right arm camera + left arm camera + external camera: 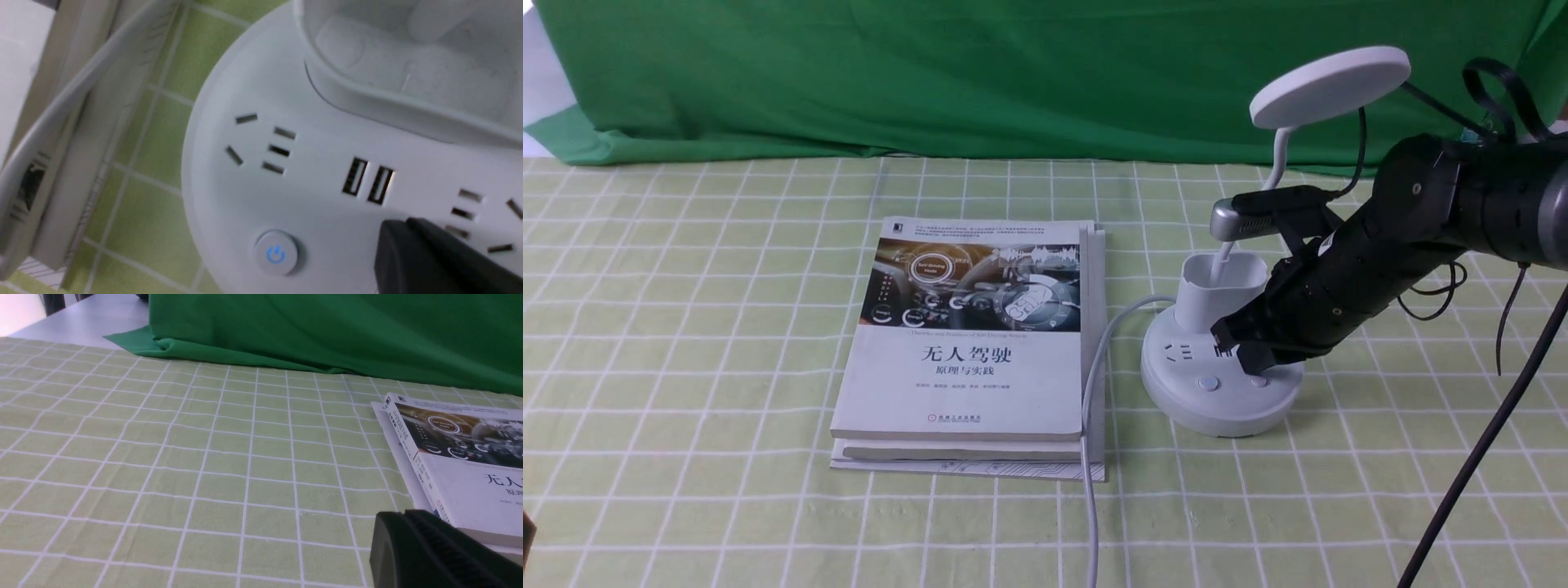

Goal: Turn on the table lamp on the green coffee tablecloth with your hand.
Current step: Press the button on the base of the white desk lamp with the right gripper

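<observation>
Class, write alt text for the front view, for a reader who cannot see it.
A black robotic hand reaches from the right onto the round base of a white table lamp, a fingertip over the right one of its two buttons. The lamp stands on a pale green checked tablecloth, stacked books to its left.

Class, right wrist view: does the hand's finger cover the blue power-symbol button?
No: the power button is bare; the black fingertip of the hand sits beside it.
</observation>
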Motion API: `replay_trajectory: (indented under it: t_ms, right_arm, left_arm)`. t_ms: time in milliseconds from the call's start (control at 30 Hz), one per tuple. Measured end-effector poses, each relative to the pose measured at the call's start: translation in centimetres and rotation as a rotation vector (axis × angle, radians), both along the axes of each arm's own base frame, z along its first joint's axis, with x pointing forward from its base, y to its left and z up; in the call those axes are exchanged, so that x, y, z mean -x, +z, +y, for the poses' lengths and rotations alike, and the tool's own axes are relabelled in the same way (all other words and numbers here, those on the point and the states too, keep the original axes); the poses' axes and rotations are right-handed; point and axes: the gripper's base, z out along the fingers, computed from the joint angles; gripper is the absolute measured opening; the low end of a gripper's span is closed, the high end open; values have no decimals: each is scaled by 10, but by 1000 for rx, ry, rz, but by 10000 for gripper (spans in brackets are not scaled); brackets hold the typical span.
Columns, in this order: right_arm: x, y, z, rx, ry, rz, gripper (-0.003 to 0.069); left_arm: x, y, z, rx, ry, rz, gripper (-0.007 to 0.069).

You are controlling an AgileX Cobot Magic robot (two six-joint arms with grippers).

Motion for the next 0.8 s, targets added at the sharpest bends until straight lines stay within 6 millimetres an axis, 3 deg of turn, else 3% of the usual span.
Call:
replay_trajectory:
  t_ms: [233, 333, 433, 800]
  right_arm:
    - [4, 11, -1, -5, 2, -24, 31]
    - [8, 31, -3, -20, 2, -68, 31]
    - [9, 35, -3, -22, 4, -73, 31]
    - [11, -1, -4, 1, -7, 5, 31]
  left_arm:
    - [0, 0, 0, 0, 0, 0, 3]
    - [0, 0, 0, 0, 0, 0, 3]
    - [0, 0, 0, 0, 0, 0, 3]
    - [0, 0, 0, 0, 0, 0, 3]
